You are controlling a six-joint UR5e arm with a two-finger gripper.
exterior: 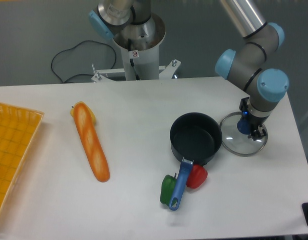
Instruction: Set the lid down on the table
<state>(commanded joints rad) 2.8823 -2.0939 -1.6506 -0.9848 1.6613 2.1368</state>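
The lid (233,142), a clear glass disc with a thin metal rim, lies low on the white table (143,205) just right of the black pot (195,137). Its left edge touches or nearly touches the pot's wall. My gripper (253,129) comes straight down onto the lid's middle. Its dark fingers (257,132) are closed around the blue knob (242,128), which peeks out on their left side. Whether the lid rests fully flat on the table is hard to tell.
The pot's blue handle (181,186) points toward the front edge, between a green pepper (167,188) and a red one (197,176). A long baguette (90,141) lies left of centre. A yellow-orange gridded tray (8,155) sits at the far left. The table's right edge is close to the lid.
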